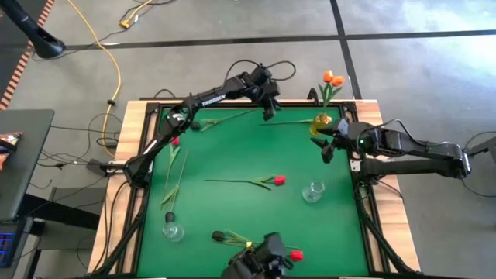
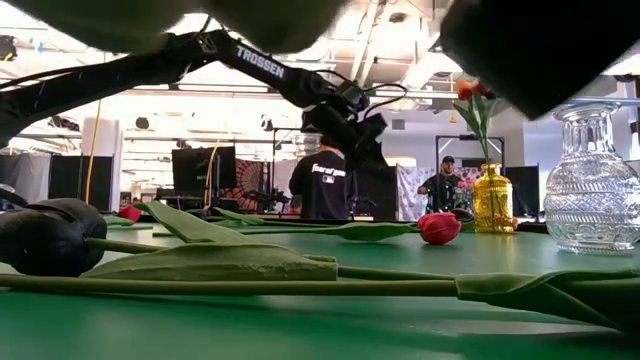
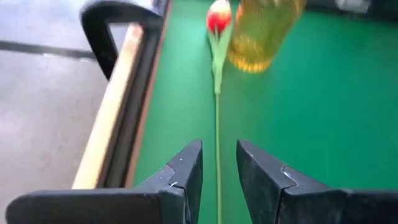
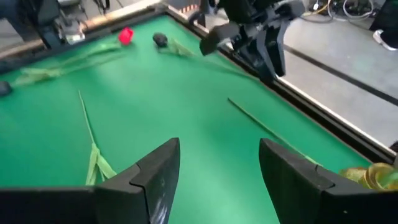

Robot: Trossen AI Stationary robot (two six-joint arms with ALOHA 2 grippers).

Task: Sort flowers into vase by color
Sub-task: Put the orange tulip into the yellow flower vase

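Left pincer [image 3: 219, 180] parted, apparently unclenched, astride thin tulip stem [image 3: 217, 134], near yellow vase [image 3: 261, 31].

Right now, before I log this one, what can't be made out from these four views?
- Low view: dark blurred shapes close to the lens cover the top edge; the clear vase is cut by the right edge.
- High view: an arm hides part of the red tulip at the bottom edge.
- Left wrist view: the yellow vase is cut by the top edge; whether the left hand touches the stem between its fingers is unclear.
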